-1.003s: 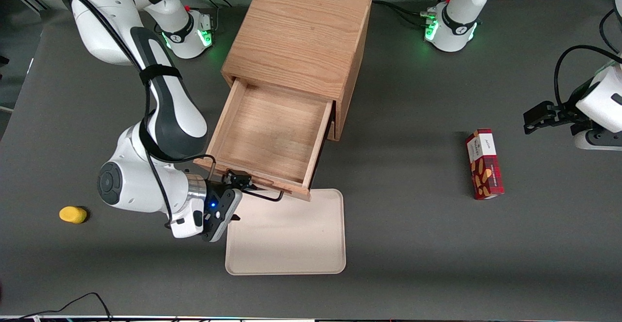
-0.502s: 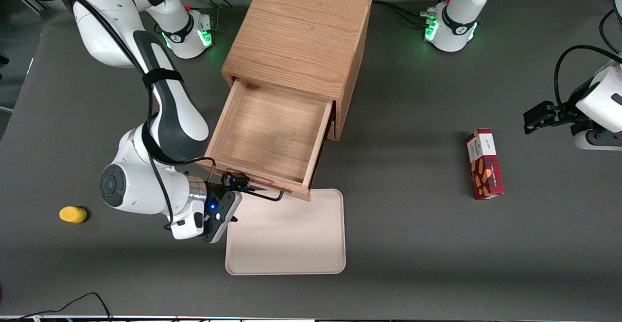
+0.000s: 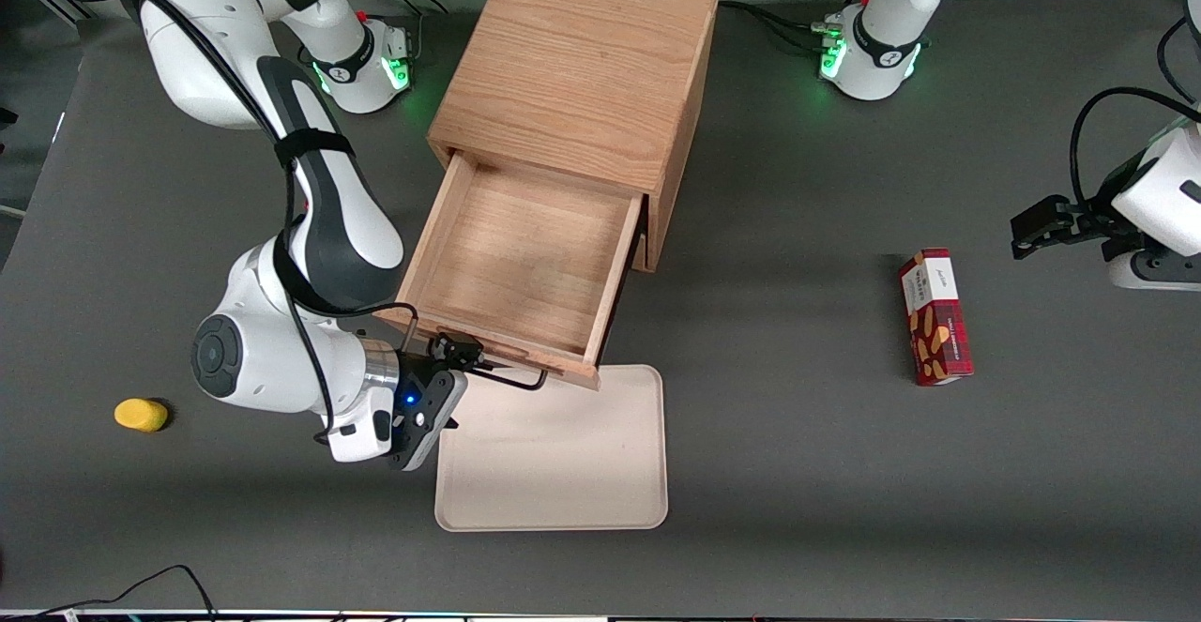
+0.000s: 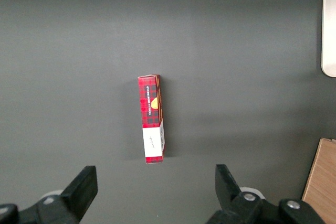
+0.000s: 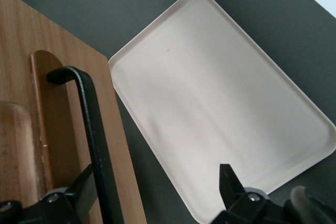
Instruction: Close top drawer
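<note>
The top drawer (image 3: 521,261) stands pulled well out of the cabinet (image 3: 582,68). With the cabinet as dial centre in the front view and 12 o'clock pointing away from the camera, the drawer projects toward 7 o'clock. Its wooden floor is exposed from wall to wall. The black wire handle (image 3: 511,380) sits on the drawer front, at the end nearest the camera. The gripper (image 3: 460,352) is at the handle end nearest the working arm, level with the drawer front. The front view does not resolve the claw. The right wrist view does: the gripper (image 5: 155,190) is released, its fingers (image 5: 79,192) spread wide. The handle (image 5: 89,119) runs just beside one finger, and the other finger hangs over the tray (image 5: 220,108). That view also shows the raised strip (image 5: 39,124) alongside the handle, which the front view barely shows. The tray (image 3: 554,453) lies flat on the table (image 3: 798,472) at 6 o'clock, one corner tucked under the drawer front, its surface plain cream. A red snack box (image 3: 935,315) lies at 4 o'clock, toward the parked arm's end of the table. The left wrist view shows this box (image 4: 151,119) on its narrow side. A small yellow object (image 3: 141,414) lies at 8 o'clock, toward the working arm's end.
</note>
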Available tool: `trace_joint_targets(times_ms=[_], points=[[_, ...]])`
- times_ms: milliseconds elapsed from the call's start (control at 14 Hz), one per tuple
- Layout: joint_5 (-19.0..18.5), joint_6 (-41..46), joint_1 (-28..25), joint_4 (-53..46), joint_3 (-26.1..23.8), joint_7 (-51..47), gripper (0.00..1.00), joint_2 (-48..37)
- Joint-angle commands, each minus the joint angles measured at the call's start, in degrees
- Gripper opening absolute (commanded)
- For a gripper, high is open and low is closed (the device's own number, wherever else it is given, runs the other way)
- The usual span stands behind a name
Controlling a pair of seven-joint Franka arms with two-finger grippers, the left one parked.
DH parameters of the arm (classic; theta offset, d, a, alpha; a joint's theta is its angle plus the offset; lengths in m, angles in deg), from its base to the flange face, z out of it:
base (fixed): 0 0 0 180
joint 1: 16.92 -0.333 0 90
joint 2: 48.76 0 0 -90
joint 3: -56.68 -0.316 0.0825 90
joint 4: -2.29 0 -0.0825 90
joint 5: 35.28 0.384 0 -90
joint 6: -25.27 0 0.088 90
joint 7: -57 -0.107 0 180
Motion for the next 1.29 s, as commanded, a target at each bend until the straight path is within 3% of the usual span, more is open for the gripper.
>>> trace_joint_targets(times_ms=[0, 502, 788, 1218], points=[[-1.2, 0.4, -0.3, 2.4, -0.8, -2.0, 1.00, -1.9], [-1.4, 0.3, -0.2, 7.4, -2.6, -5.2, 1.00, -4.8], [-4.3, 0.2, 0.8, 9.7, -5.6, -8.5, 1.00, -6.4], [-4.4, 0.1, 0.8, 12.3, -6.1, -9.1, 1.00, -7.7]])
